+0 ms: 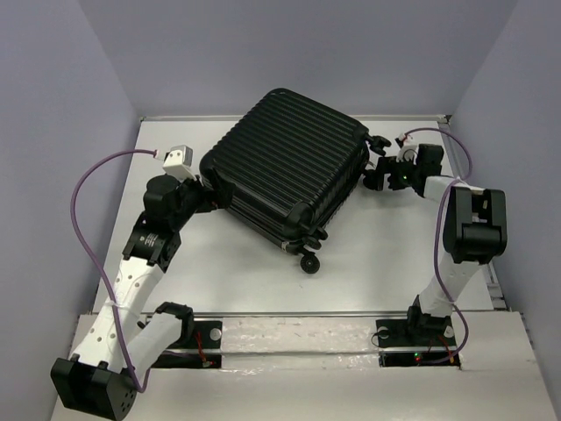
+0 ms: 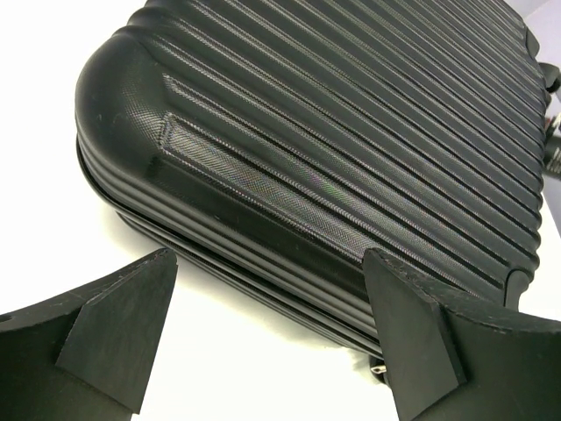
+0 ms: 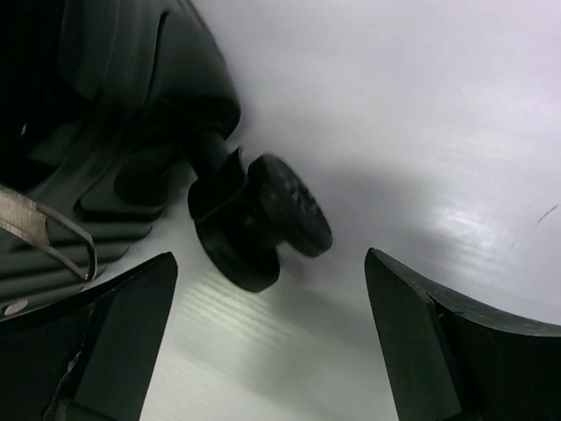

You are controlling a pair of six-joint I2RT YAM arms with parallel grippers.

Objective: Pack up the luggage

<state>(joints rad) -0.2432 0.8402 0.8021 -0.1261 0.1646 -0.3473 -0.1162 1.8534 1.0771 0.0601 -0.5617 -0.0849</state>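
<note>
Top external: one luggage (image 1: 285, 162), closed, on table (image 1: 386, 254). Two grippers: left gripper (image 2: 269, 259) and right gripper (image 3: 272, 259), both jaws released.

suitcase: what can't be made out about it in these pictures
- Inside: the suitcase lies shut; its shells hide any contents in every view.
- Right wrist view: body dark and blurred; only a wheel reads clearly.
- Left wrist view: far corner cut off by the frame edge.
</note>
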